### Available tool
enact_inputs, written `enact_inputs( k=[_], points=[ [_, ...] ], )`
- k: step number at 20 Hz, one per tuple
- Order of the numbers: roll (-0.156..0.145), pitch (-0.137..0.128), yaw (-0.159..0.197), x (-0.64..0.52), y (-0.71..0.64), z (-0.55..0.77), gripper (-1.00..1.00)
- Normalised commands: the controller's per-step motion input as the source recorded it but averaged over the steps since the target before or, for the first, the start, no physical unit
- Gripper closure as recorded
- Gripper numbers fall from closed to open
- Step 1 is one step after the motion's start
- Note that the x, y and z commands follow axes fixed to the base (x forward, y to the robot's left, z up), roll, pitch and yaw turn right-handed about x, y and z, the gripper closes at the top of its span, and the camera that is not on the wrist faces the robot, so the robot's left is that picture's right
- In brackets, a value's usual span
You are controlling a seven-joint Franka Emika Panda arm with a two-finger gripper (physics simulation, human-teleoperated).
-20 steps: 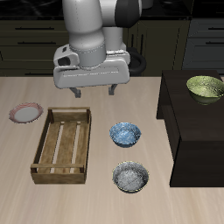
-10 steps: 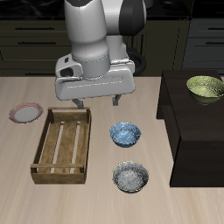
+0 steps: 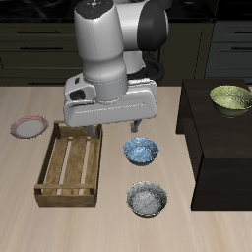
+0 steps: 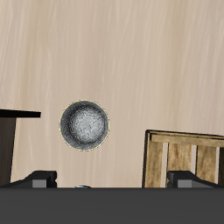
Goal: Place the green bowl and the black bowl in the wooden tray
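The green bowl (image 3: pixel 230 97) sits on the top of the dark cabinet on the table. Near the table's front edge stands the black bowl (image 3: pixel 146 199), whose speckled grey inside also shows in the wrist view (image 4: pixel 85 125). The wooden tray (image 3: pixel 72 162) lies empty on the table, and one of its corners (image 4: pixel 184 157) shows in the wrist view. My gripper (image 3: pixel 114 126) hangs open above the table, between the tray's far end and the blue-white bowl. Nothing is between its fingertips (image 4: pixel 39 179). It is well behind the black bowl and touches neither bowl.
A blue-white patterned bowl (image 3: pixel 141 151) stands between the gripper and the black bowl. A small pink plate (image 3: pixel 29 127) lies to the left of the tray. The dark cabinet (image 3: pixel 219 148) rises above the table surface beside the bowls.
The arm has come forward and down toward the blue-white bowl and the tray's far end. The gripper stays open. No bowl has moved.
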Motion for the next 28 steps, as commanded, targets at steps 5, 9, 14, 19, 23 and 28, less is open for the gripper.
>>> enact_inputs(
  k=[5, 9, 14, 19, 23, 28],
  points=[
    [0.012, 0.023, -0.004, 0.33, 0.04, -0.20, -1.00],
    [-0.008, 0.023, 0.020, 0.25, -0.01, -0.19, -1.00],
    [-0.015, 0.028, -0.016, 0.20, 0.01, -0.10, -1.00],
    [0.011, 0.025, 0.050, 0.10, 0.15, -0.17, -1.00],
    [-0.009, 0.029, 0.055, 0.20, -0.02, -0.24, -1.00],
    [-0.033, 0.044, 0.020, 0.22, -0.10, -0.33, -1.00]
  ],
)
